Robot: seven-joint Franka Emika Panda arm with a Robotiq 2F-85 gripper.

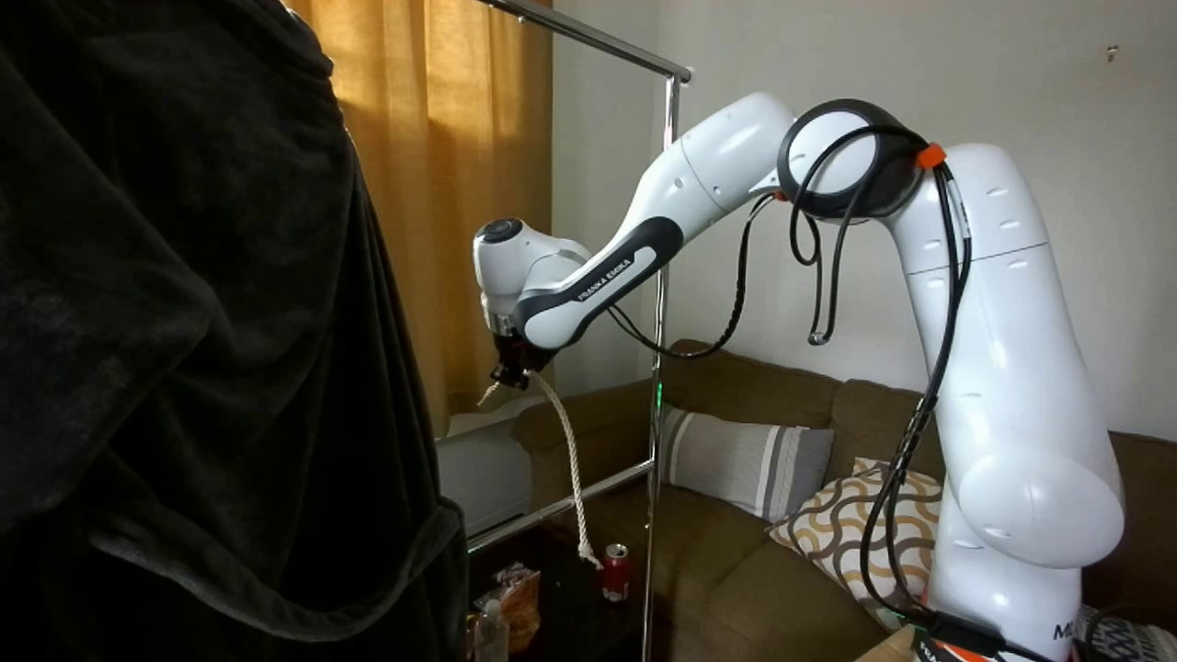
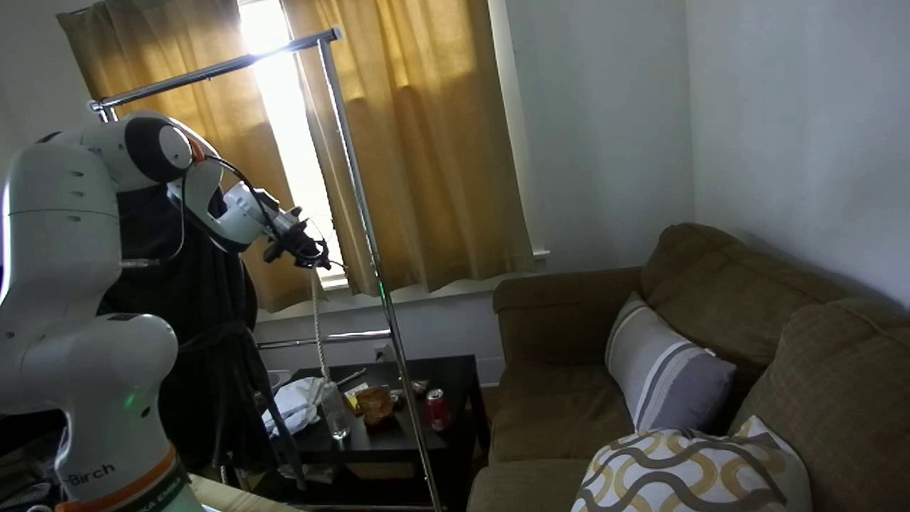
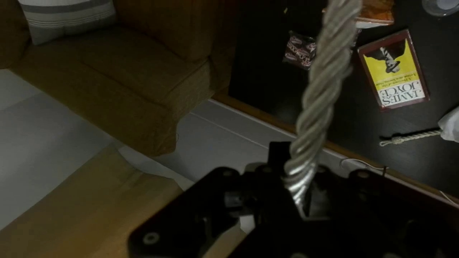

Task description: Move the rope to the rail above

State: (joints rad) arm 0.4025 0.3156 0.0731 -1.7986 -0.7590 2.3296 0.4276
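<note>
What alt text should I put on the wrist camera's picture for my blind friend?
The robot's black end effector grips a twisted pale rope that runs to the picture's top edge. Beyond it, at right, a dark table holds a James Joyce book; at upper left stands a brown sofa with a striped pillow.

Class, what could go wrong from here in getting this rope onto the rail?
Lopsided hang: most of the rope dangles as one long tail from the claw, so it might slip off the rail once released.
Snagging: that tail overlaps the lower crossbar in both exterior views, depth unclear, and might catch.
</note>
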